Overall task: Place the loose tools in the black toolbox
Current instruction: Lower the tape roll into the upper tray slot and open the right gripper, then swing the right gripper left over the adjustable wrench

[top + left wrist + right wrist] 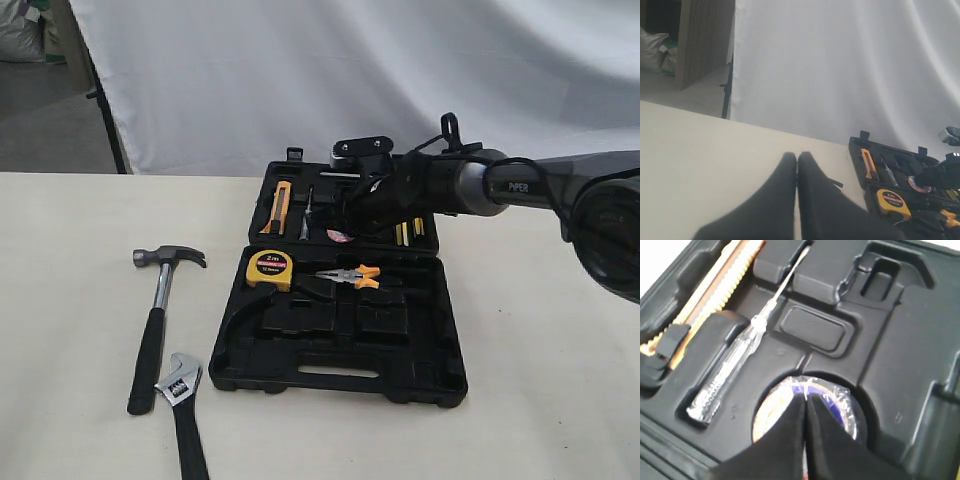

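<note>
The claw hammer (155,320) and the adjustable wrench (183,420) lie on the table left of the open black toolbox (340,375). The tape roll (840,400), wrapped in clear film with a purple-white label, lies in a round recess of the far half of the toolbox (910,330); in the exterior view the tape roll (340,236) peeks out below the arm. My right gripper (805,399) hangs just over the roll, fingertips together, and in the exterior view this gripper (362,215) is over the far half. My left gripper (797,156) is shut above bare table, out of the exterior view.
A yellow tape measure (269,268) and orange-handled pliers (350,277) sit in the near half. An orange utility knife (281,206) and a clear-handled screwdriver (306,215) lie in the far half. A white cloth backdrop hangs behind the table.
</note>
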Robot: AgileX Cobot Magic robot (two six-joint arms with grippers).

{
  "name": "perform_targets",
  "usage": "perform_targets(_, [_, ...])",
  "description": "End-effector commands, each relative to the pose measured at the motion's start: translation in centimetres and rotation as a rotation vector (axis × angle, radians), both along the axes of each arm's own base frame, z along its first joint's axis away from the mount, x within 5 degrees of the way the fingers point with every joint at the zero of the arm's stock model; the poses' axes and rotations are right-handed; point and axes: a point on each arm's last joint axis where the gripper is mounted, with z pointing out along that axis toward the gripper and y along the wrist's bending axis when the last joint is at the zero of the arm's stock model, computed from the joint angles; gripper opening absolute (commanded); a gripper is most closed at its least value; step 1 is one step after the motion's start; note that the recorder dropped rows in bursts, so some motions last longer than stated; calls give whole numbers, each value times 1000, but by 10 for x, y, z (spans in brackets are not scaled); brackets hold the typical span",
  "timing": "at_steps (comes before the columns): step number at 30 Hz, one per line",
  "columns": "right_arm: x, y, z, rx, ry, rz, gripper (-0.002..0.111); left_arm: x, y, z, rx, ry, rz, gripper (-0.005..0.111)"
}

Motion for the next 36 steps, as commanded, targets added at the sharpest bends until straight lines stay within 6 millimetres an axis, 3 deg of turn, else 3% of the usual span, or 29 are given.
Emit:
perform_targets(1, [0,-1,4,50,37,-66,16,-1,1,2,2,-13,26,1])
perform_targets(5, [-1,-1,7,49,46,-63,50,-1,1,2,2,-13,26,1])
perform_targets(9, [-5,-3,24,44,67,-43,69,-1,1,2,2,-13,26,1])
perform_targets(15, [-14,-10,82,59,40,-7,70,-1,1,2,2,-13,26,1])
perform_targets(20, [-31,-7,115,27,36,80,70,-1,1,2,2,-13,26,1])
perform_targets(25, [-52,14,119,-29,46,210,70,-1,1,2,2,-13,26,1])
perform_targets(36, [-111,84,108,-101,14,486,70,-1,1,2,2,-13,26,1])
